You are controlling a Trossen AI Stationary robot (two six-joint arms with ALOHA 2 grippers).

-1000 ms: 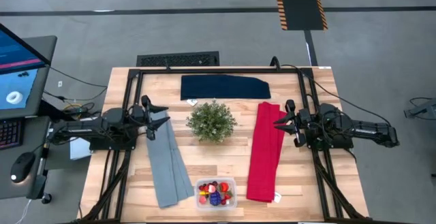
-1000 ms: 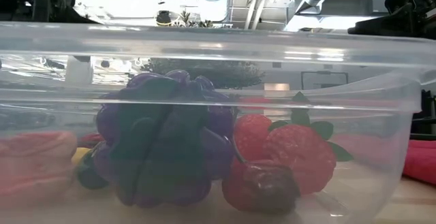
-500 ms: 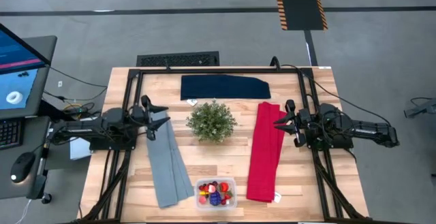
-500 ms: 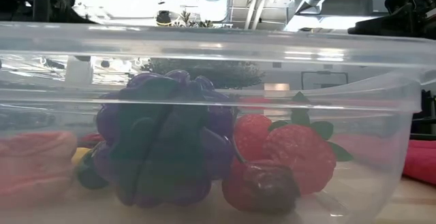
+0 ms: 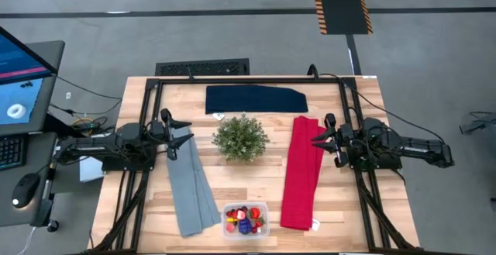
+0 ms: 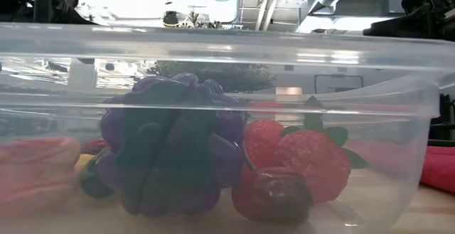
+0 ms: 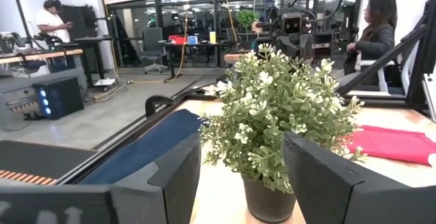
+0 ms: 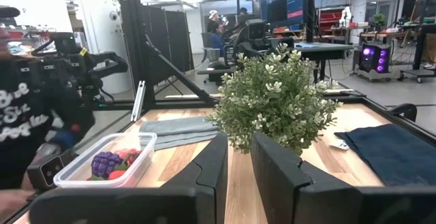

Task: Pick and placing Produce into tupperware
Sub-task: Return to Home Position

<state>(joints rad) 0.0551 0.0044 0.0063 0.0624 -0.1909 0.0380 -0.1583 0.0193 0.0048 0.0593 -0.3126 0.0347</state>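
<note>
The tupperware (image 5: 246, 219), a clear box, stands at the table's near edge, in the middle. The produce lies inside it: a purple grape cluster (image 6: 170, 156), strawberries (image 6: 313, 164), a dark berry (image 6: 281, 195), a yellow piece (image 6: 84, 163) and red pieces (image 6: 35, 171). It also shows in the right wrist view as the tupperware (image 8: 102, 163). My left gripper (image 5: 172, 135) hovers at the table's left side, open and empty (image 7: 242, 176). My right gripper (image 5: 325, 139) hovers at the right side, its fingers a narrow gap apart with nothing between them (image 8: 240, 163). Both point level toward the plant.
A bushy green potted plant (image 5: 241, 138) stands mid-table between the grippers. A grey cloth (image 5: 191, 185) lies on the left, a red cloth (image 5: 302, 174) on the right, a navy cloth (image 5: 256, 98) at the far side. A person in dark clothing (image 8: 27, 115) stands by the near edge.
</note>
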